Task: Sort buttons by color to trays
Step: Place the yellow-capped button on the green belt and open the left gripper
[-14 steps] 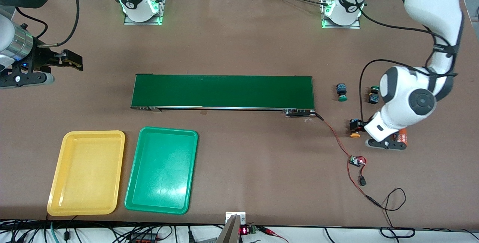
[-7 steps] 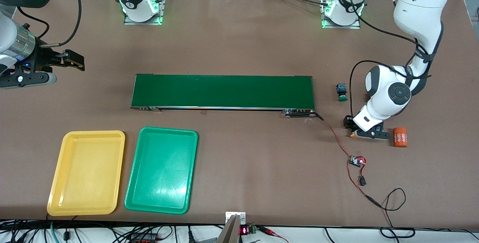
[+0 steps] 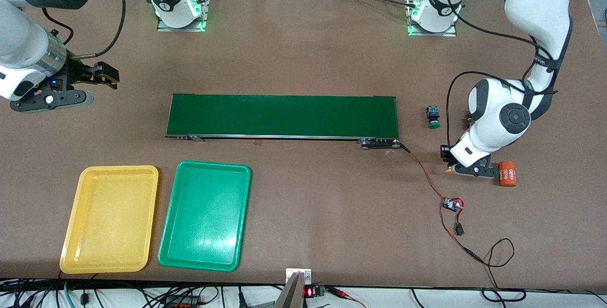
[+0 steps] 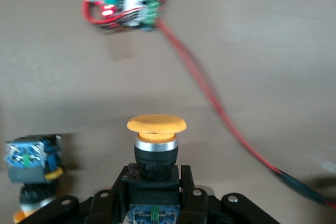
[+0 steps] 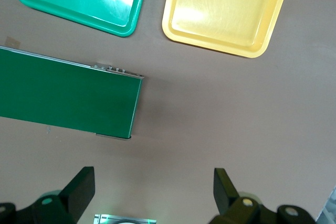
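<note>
My left gripper (image 4: 154, 184) is shut on the black body of a yellow-capped button (image 4: 156, 124), low at the table near the left arm's end (image 3: 448, 164). A second button (image 4: 31, 163) with a blue body lies close beside it. A green-capped button (image 3: 432, 116) lies on the table by the conveyor's end. The yellow tray (image 3: 71, 232) and the green tray (image 3: 168, 246) sit side by side nearer the front camera, toward the right arm's end, both with nothing in them. My right gripper (image 5: 152, 182) waits open over the table (image 3: 105, 78) off the conveyor's other end.
A long dark green conveyor belt (image 3: 282, 116) crosses the middle. An orange cylinder (image 3: 507, 173) lies right beside the left gripper. A small circuit board (image 3: 453, 204) with red wires (image 4: 210, 93) lies nearer the front camera than the held button.
The left gripper has slid from over the orange cylinder to the yellow-capped button and shut on it. The right arm has drifted a little toward the conveyor.
</note>
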Controlling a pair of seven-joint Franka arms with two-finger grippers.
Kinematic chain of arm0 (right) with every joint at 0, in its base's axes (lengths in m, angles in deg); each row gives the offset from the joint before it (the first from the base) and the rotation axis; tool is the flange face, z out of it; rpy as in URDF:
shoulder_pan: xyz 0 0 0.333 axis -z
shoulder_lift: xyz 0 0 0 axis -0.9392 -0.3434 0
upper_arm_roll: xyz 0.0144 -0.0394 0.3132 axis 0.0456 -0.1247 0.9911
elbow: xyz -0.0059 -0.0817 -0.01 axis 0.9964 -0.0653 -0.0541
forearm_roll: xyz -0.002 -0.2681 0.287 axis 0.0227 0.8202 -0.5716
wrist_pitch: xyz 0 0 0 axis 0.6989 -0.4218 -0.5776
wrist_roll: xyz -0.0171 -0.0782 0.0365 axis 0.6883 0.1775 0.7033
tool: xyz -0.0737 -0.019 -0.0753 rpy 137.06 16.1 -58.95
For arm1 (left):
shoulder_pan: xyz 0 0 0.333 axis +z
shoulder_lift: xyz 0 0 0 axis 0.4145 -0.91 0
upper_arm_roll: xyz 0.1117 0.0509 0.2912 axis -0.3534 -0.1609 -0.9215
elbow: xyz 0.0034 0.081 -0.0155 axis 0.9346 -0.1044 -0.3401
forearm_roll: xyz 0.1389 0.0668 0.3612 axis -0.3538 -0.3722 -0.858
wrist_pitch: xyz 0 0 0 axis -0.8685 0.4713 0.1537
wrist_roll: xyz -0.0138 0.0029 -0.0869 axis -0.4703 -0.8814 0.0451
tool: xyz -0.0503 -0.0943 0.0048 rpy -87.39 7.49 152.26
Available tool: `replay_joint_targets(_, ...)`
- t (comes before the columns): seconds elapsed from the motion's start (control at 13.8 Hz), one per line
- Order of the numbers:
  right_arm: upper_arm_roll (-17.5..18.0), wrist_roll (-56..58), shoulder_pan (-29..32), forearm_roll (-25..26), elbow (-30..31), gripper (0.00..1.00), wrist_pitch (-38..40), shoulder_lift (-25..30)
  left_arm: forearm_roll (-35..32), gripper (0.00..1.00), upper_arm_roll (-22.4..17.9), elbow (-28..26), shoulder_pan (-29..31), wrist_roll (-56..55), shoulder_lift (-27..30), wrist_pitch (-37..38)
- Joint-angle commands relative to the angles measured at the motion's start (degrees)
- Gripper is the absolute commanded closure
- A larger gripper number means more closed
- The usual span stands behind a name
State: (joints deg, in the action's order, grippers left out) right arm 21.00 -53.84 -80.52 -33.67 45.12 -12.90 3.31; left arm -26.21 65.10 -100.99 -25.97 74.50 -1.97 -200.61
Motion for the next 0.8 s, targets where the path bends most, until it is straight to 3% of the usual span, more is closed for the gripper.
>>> replay_joint_targets(0.0, 0.04, 0.14, -0.20, 0.97, -0.15, 0.00, 0.55, -0.16, 0.22, 0.82, 8.77, -0.25, 0.07, -9.66, 5.21, 8.94)
replay_joint_targets(0.29, -0.05, 0.14, -0.20, 0.71, -0.15, 0.00, 0.73, -0.16, 0.13, 0.81, 21.09, -1.13, -0.97, -26.46, 4.70, 10.02)
replay_joint_targets(0.51, -0.05, 0.05, -0.03, 0.62, -0.06, 0.00, 0.73, -0.24, 0.13, 0.74, 21.64, -2.88, -5.63, -32.03, 3.73, 9.67)
replay_joint_targets(0.58, -0.05, -0.03, -0.11, 0.53, 0.02, 0.00, 0.73, -0.25, -0.48, 0.53, 21.64, -2.97, -6.42, -33.18, 2.68, 9.50)
replay_joint_targets(0.65, -0.05, -0.03, -0.11, 0.53, 0.02, 0.00, 0.73, -0.25, -0.57, 0.44, 21.55, -3.15, -6.60, -33.19, 2.15, 7.75)
replay_joint_targets(0.72, -0.05, -0.03, -0.20, 0.45, -0.06, 0.00, 0.73, -0.42, -0.57, 0.26, 21.46, -3.15, -6.61, -33.19, 1.71, 6.34)
